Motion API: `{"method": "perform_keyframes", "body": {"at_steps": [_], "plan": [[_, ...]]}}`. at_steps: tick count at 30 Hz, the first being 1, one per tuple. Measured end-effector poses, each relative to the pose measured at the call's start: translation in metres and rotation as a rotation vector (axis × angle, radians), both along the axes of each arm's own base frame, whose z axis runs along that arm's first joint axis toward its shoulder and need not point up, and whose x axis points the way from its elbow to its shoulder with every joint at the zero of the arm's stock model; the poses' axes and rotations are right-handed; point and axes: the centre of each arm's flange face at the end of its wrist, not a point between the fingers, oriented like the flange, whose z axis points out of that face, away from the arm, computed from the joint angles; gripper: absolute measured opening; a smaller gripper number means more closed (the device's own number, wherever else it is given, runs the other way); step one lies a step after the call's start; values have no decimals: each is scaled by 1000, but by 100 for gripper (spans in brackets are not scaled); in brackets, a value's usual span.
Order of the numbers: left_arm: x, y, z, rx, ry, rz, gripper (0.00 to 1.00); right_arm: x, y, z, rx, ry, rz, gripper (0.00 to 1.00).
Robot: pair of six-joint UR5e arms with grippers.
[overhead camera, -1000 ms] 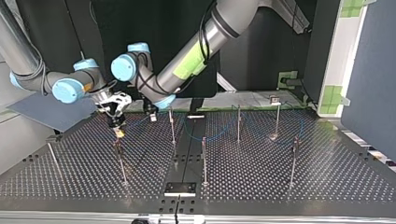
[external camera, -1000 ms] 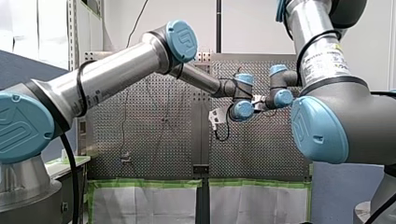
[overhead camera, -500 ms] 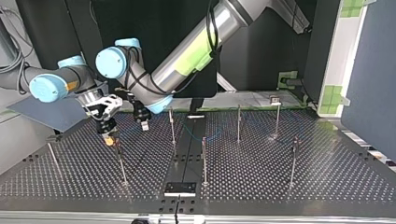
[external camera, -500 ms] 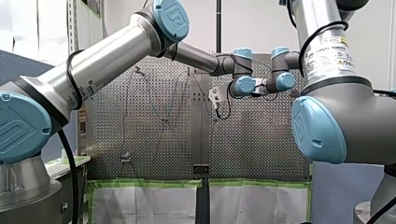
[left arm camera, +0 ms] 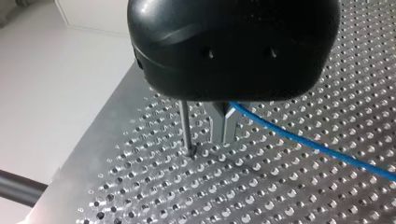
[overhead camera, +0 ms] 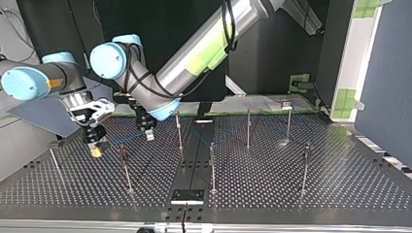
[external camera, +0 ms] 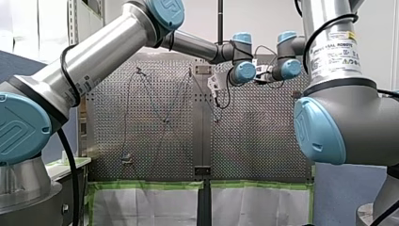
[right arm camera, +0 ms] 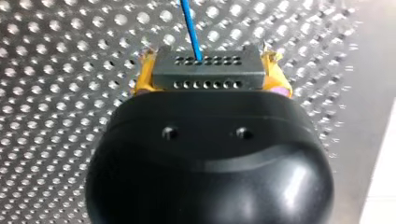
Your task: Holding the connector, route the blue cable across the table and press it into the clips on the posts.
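In the right wrist view my right gripper [right arm camera: 205, 70] is shut on a dark grey connector [right arm camera: 201, 80], held between yellow pads [right arm camera: 144, 74]. The thin blue cable [right arm camera: 190, 23] leaves the connector ahead of it. In the top view my right gripper [overhead camera: 96, 149] hangs over the perforated table [overhead camera: 291, 194] at the left, beside a thin post [overhead camera: 125, 167]. My left gripper [overhead camera: 149, 135] stands a little to its right. Its metal fingers [left arm camera: 219, 128] are shut on the blue cable [left arm camera: 299, 140], close beside a post [left arm camera: 186, 126].
Several thin metal posts stand across the table, among them three [overhead camera: 179, 131], [overhead camera: 212, 167], [overhead camera: 248, 128] near the middle and one [overhead camera: 306, 167] at the right. A small black plate [overhead camera: 187, 196] lies at the near edge. The table edge [left arm camera: 107, 121] is close to my left gripper.
Both arms have moved mainly upward. My right gripper carried the connector mainly upward. The left gripper followed along the cable.
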Motion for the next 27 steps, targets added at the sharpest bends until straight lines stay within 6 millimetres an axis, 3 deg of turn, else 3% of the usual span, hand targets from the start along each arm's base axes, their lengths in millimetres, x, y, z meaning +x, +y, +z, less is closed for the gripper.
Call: {"method": "perform_keyframes", "body": {"at_steps": [11,21,27], "plan": [[8,-1,22,-23,-60,-42,0,7,7,8,-22,5,45,0],[7,4,36,-39,-72,-35,0,7,21,43,-78,-14,69,0],[16,5,38,-48,-94,-44,0,6,23,51,-93,-23,70,0]]}}
